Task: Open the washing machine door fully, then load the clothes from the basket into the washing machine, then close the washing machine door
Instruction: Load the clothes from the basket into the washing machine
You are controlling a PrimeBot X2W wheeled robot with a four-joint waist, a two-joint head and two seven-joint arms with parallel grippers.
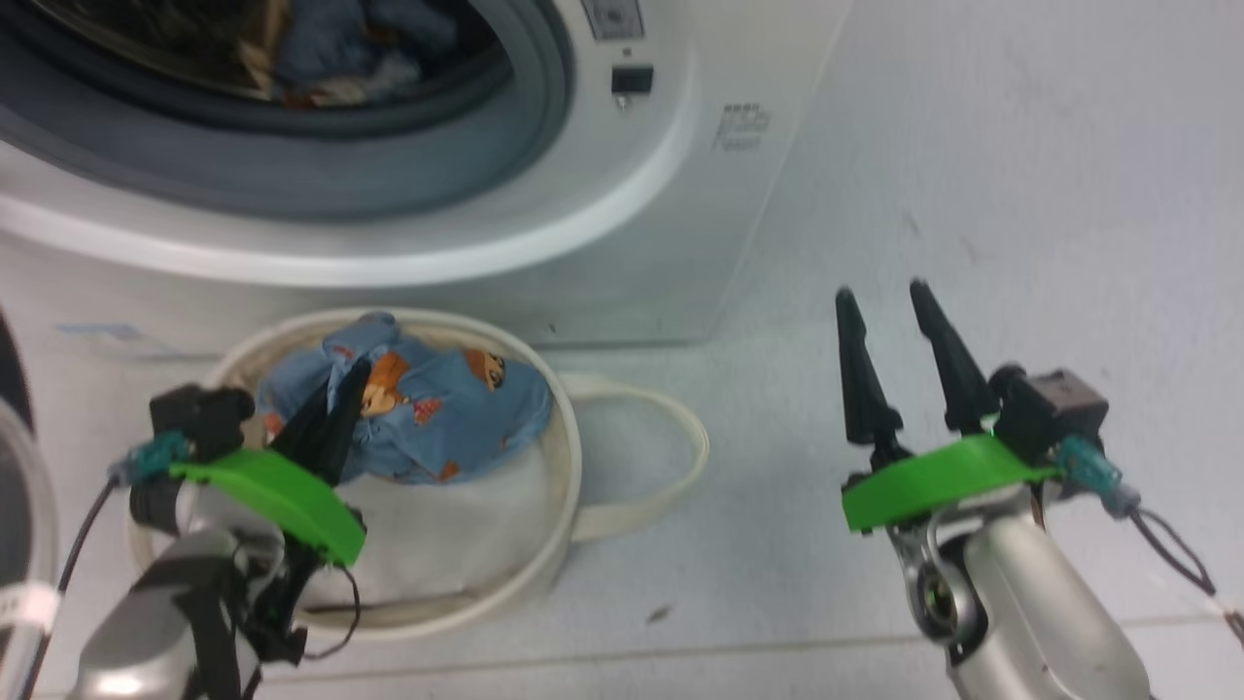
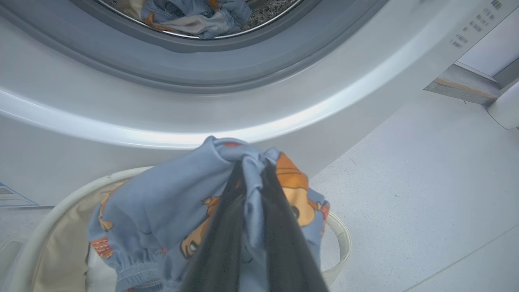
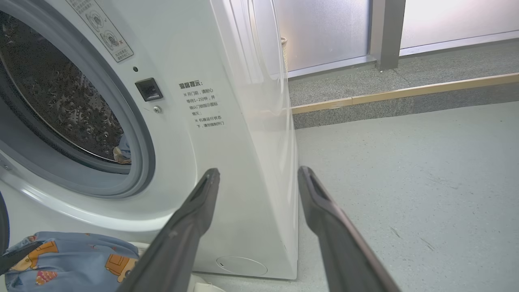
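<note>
The washing machine [image 1: 632, 214] stands with its drum mouth uncovered, and bluish and cream clothes [image 2: 190, 16] lie inside the drum. In front of it on the floor sits the cream basket [image 1: 569, 457]. A light blue garment [image 1: 447, 408] with orange animal prints bulges over its rim. My left gripper [image 1: 340, 384] is shut on a fold of that garment [image 2: 162, 202], pinched between the dark fingers [image 2: 279, 227]. My right gripper [image 1: 881, 292] hangs open and empty over the floor, right of the basket. The door's rim and glass [image 1: 15, 486] show at the far left edge.
White padding cloth [image 1: 447, 535] lines the basket under the garment. One looped handle [image 1: 671, 457] lies on the pale floor to the basket's right. A raised step with a wooden strip [image 3: 405, 93] and frosted panels lie beyond the machine's right side.
</note>
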